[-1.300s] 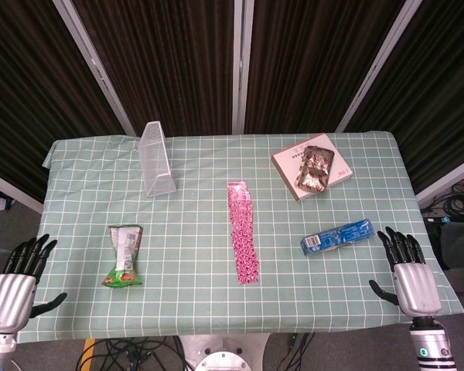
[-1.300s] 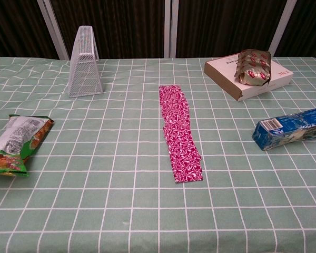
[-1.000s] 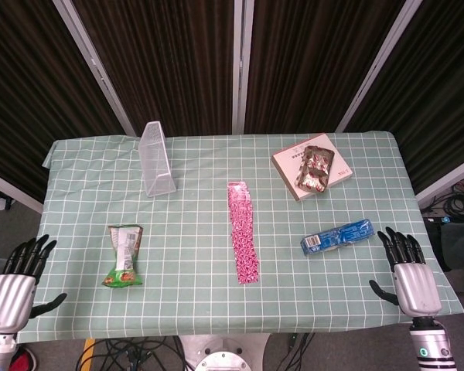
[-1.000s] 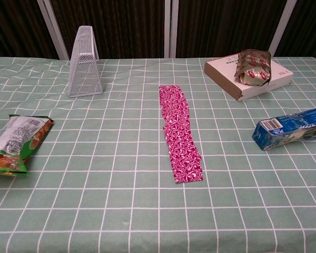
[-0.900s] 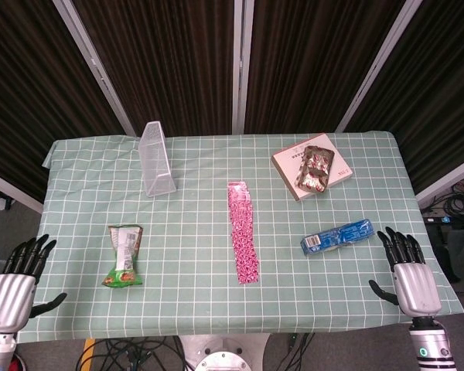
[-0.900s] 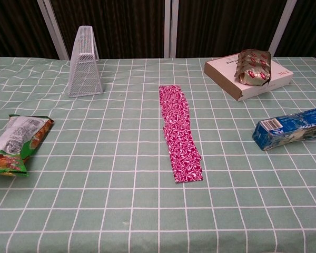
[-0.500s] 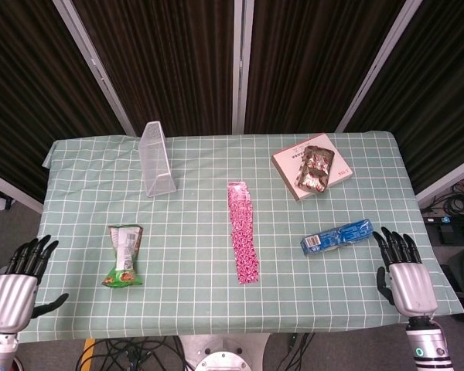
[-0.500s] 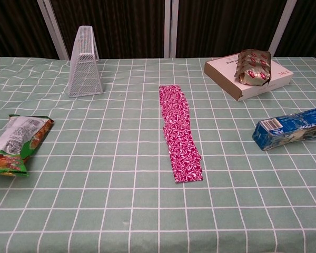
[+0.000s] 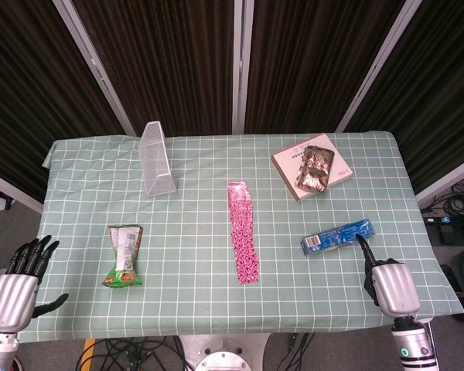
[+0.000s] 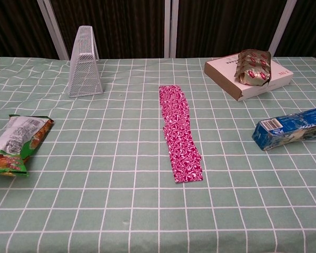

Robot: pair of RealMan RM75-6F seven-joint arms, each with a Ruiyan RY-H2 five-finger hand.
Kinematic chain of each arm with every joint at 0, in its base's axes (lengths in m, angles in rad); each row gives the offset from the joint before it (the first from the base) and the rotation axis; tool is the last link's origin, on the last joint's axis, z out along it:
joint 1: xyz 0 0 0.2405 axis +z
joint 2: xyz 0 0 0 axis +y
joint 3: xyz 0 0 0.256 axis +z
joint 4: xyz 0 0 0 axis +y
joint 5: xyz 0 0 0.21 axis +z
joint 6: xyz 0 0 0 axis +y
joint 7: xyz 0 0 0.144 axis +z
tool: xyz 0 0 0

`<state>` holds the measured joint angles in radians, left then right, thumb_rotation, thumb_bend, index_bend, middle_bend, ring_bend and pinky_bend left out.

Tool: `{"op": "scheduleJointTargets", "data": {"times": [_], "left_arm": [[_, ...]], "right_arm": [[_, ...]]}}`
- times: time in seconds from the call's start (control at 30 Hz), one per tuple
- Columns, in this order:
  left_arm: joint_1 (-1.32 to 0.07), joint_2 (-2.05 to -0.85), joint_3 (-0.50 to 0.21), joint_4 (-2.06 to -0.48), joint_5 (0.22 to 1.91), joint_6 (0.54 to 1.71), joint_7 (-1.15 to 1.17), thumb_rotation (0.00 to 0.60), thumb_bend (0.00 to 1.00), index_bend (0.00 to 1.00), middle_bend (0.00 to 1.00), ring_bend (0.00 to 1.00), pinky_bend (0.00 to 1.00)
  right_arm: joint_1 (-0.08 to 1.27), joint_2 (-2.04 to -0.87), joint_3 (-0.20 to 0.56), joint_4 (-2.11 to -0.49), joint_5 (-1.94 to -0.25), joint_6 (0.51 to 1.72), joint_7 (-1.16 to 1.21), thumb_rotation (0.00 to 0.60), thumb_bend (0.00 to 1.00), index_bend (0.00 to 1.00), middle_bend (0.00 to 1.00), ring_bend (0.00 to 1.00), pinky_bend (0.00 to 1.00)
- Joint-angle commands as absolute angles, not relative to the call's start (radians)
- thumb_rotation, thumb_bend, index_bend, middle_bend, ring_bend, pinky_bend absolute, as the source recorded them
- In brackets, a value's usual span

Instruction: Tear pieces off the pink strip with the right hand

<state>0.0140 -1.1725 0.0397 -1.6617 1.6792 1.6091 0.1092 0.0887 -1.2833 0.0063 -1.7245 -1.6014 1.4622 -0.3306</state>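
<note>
- Silver left hand [image 9: 11, 287] hangs off the desk's near-left corner, fingers spread, empty.
- Pink strip [image 9: 242, 230] lies mid-desk, long axis running near to far.
- Right hand [image 9: 388, 284], apparently empty, fingers mostly hidden; reaching across, it might knock the blue box [image 9: 337, 236].

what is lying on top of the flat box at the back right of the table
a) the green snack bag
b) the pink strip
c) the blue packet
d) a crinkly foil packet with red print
d: the foil packet rests on the flat box, while the other three things lie apart on the tablecloth.
</note>
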Motion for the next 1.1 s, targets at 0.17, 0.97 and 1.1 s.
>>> {"op": "scheduleJointTargets", "data": {"times": [0.17, 0.97, 1.1], "left_arm": [[0.012, -1.174, 0.041, -1.66, 1.683, 1.607, 0.108, 0.6, 0.01, 0.06, 0.01, 0.0, 0.09], [0.01, -1.151, 0.037, -1.618, 1.657, 1.604, 0.017, 0.499, 0.01, 0.06, 0.01, 0.0, 0.09], [0.011, -1.147, 0.035, -1.617, 1.655, 1.608, 0.012, 0.497, 0.01, 0.06, 0.01, 0.0, 0.09]], "right_arm": [[0.127, -1.353, -0.052, -1.752, -1.612, 1.33, -0.454, 0.6, 1.0, 0.02, 0.89, 0.76, 0.69], [0.389, -1.607, 0.067, -1.869, -1.063, 1.011, -1.017, 0.6, 1.0, 0.11, 0.89, 0.76, 0.69], [0.428, -1.647, 0.061, -1.863, -1.002, 1.028, -1.065, 0.6, 1.0, 0.11, 0.89, 0.76, 0.69]]}}
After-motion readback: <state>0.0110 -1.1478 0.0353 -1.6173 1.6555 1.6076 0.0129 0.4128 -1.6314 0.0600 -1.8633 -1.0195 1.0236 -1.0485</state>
